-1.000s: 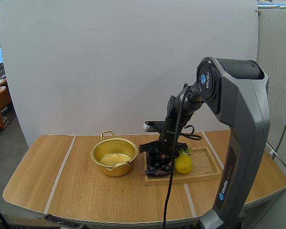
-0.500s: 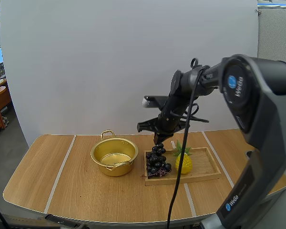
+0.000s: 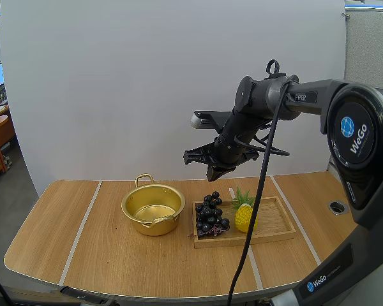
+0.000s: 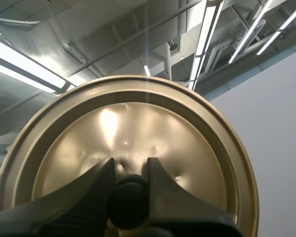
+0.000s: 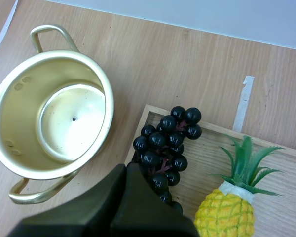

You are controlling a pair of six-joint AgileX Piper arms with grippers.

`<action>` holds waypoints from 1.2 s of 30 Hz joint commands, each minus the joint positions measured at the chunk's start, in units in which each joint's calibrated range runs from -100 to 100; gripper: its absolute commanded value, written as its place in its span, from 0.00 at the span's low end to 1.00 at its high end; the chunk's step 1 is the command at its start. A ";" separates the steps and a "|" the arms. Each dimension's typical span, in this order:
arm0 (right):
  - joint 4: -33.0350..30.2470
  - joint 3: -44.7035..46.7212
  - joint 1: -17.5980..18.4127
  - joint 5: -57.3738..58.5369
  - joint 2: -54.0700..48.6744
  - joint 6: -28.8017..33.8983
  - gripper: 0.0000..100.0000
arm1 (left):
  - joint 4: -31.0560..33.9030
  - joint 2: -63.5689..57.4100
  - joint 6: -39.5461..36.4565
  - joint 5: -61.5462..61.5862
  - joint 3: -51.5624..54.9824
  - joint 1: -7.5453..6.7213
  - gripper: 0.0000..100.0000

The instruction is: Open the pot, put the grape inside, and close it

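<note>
My left tool point(image 4: 129, 170) is clamped on the black knob point(image 4: 129, 203) of the gold lid point(image 4: 138, 123). One finger presses each side of the knob, and the lid's round, slightly dented face stands just behind the fingers, so this tool has the lid firmly in hand. On the wooden surface point(image 3: 96, 245) the pot point(image 3: 153, 207) stands upright a little left of centre. Its mouth is uncovered, with one loop handle turned toward the back and the other toward the front edge. Near its right side, but not touching it, lies the wooden tray point(image 3: 274, 220). The bunch of grapes point(image 3: 210, 214) rests at the tray's left end, the end nearest the pot, dark and glossy, lying on the tray floor. Just beside the bunch, to its right, a toy pineapple point(image 3: 245, 217) lies on its side with its green leaves toward the back. The rest of the tray runs on bare to the right. My right tool point(image 3: 216, 173) hangs in the air well above the tray's left end, over the grapes and apart from them. In the right wrist view its two fingers lie pressed together as one dark wedge with nothing between them. The wedge's tip points down at the edge of the bunch, with the pot's rim off to one side.
</note>
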 commanded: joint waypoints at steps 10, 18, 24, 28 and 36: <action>-0.01 -0.40 -0.12 1.50 -0.81 0.60 1.00 | 0.67 -0.40 -0.64 -1.92 -0.20 -0.09 0.00; -1.68 -0.40 -0.12 1.33 -0.54 1.68 1.00 | 0.67 -0.40 -0.64 -1.92 -0.20 -0.09 0.00; -2.33 -0.40 -0.12 0.62 3.37 1.77 1.00 | 0.67 -0.40 -0.64 -1.92 -0.20 -0.09 0.00; -2.46 -0.40 -0.12 -0.06 7.04 1.77 1.00 | 0.67 -0.40 -0.64 -1.92 -0.20 -0.09 0.00; -2.46 -0.40 -0.12 -2.16 13.66 1.77 1.00 | 0.67 -0.40 -0.64 -1.92 -0.20 -0.09 0.00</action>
